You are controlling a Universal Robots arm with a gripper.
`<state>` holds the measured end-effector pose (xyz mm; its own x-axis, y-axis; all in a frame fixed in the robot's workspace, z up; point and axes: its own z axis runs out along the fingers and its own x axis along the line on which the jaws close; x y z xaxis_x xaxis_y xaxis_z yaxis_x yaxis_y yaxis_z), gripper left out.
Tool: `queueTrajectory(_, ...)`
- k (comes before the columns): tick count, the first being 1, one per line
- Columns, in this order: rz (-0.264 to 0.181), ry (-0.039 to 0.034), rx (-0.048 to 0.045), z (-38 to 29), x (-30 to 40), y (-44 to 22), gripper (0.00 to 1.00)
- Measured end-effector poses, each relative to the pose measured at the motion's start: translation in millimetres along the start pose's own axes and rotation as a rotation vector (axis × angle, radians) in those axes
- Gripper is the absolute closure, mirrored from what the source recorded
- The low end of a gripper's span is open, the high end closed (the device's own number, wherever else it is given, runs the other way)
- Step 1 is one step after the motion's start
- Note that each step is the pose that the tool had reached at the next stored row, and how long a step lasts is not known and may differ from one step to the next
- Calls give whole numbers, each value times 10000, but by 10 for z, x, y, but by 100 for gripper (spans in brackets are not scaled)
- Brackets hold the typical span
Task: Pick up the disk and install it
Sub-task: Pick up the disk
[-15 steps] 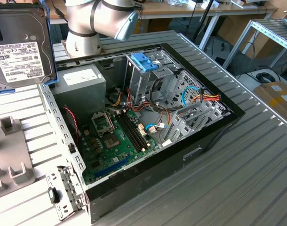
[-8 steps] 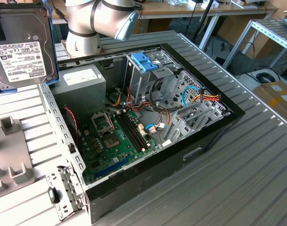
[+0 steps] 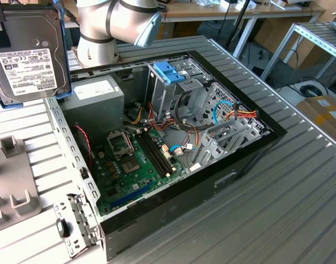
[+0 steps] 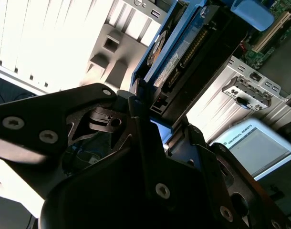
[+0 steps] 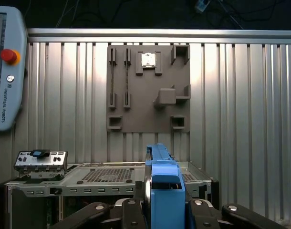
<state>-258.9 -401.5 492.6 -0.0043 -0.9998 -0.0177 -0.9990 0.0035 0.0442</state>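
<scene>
We hold the disk (image 3: pixel 30 55) in the gripper (image 5: pixel 165 207), clear of the table (image 3: pixel 300 209)

The jaws are closed narrowly on the disk's blue frame, and it hangs upright beside the open computer case (image 3: pixel 184 203), at the exterior view's left. We think the edge grip leaves its flat faces free. The case lies open side up, so its metal cage (image 3: pixel 168 93) is reachable from above.

Case (image 3: pixel 223 181): on the table (image 3: pixel 289 214).
Plate (image 3: pixel 14 187): on the table beside the case, at the exterior view's left.
Disk (image 3: pixel 30 55): above the table, same side.
</scene>
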Motion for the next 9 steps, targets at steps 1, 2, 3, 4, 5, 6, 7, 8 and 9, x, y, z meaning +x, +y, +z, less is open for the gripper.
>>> queueTrajectory(1, -1, 1, -1, 0, 0, -5, 63)
queueTrajectory(2, 0, 0, 0, 0, 0, -8, 63)
queueTrajectory(3, -1, 0, 0, 0, 0, -12, 63)
queueTrajectory(4, 0, 0, 0, 0, 0, -16, 63)
queueTrajectory(5, 0, 1, 0, 0, 0, -22, 63)
queueTrajectory(6, -1, 1, 0, 0, 0, -26, 63)
queueTrajectory(7, -1, 1, 0, 0, 0, -30, 63)
queueTrajectory(8, 0, 1, 0, 0, 0, -36, 63)
queueTrajectory(9, -1, 2, -1, 0, 0, -39, 63)
